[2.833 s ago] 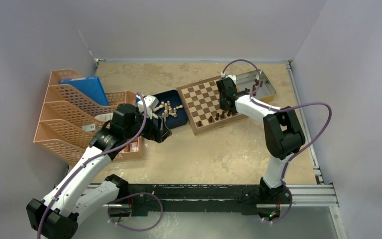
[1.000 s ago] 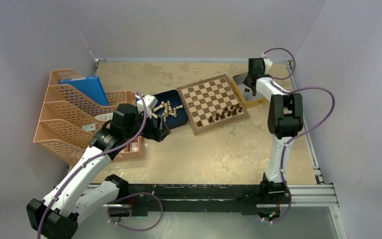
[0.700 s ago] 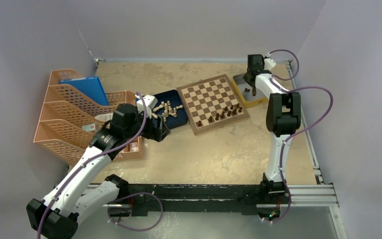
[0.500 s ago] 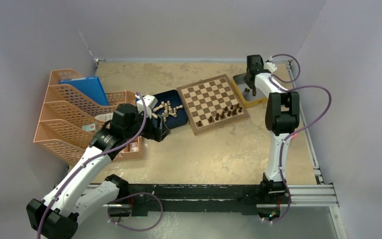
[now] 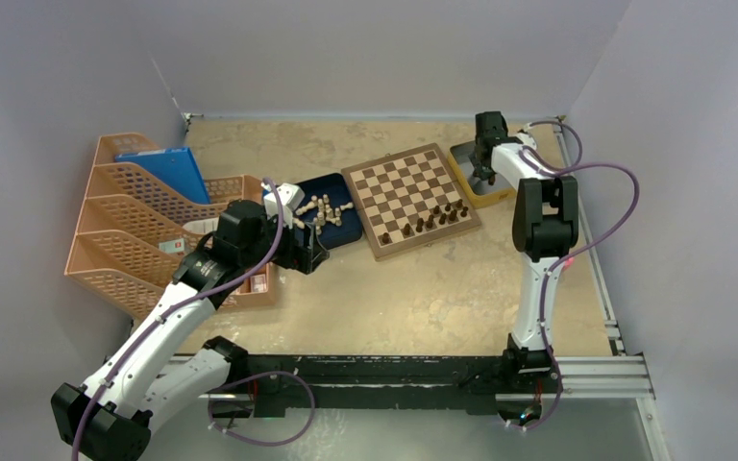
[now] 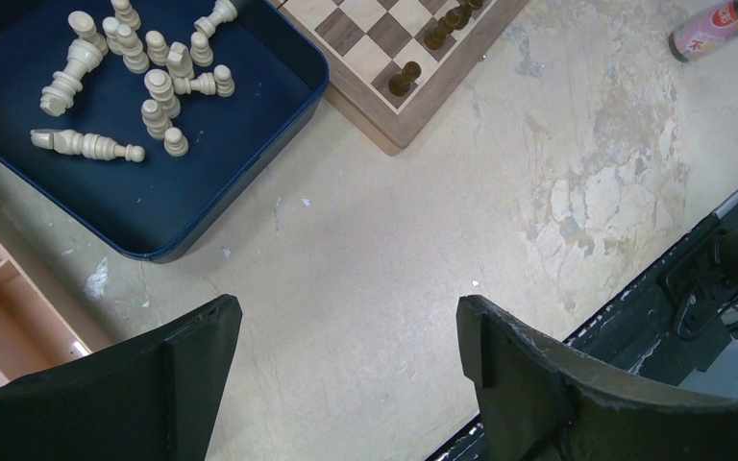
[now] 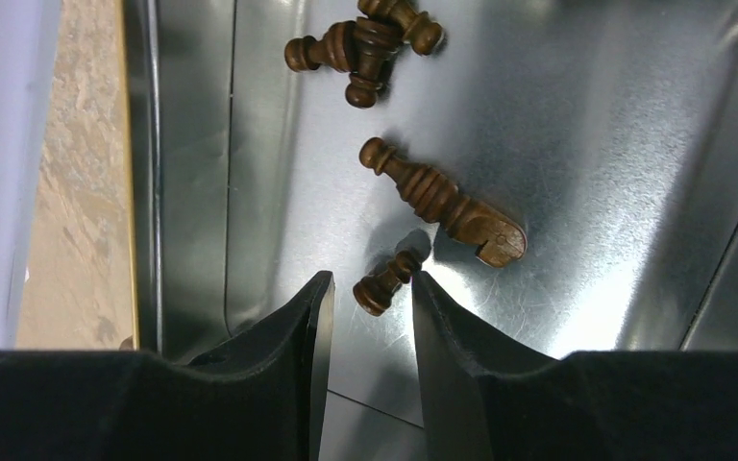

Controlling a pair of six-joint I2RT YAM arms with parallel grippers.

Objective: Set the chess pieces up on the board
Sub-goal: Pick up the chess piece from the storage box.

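Inside the tin [image 7: 557, 144], the right tool [image 7: 370, 285] has parted slightly around a lying dark pawn [image 7: 386, 279].

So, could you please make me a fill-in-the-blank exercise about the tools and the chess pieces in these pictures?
1. The cream pieces lie in a tray whose colour is dark ____.
2. The left tool holds nothing, and its jaws stand wide ____.
3. The right tool is above the metal tin, where the brown pieces lie on their ____.
4. On the board, the standing pieces are all ____ brown.

Missing words: blue; open; sides; dark.
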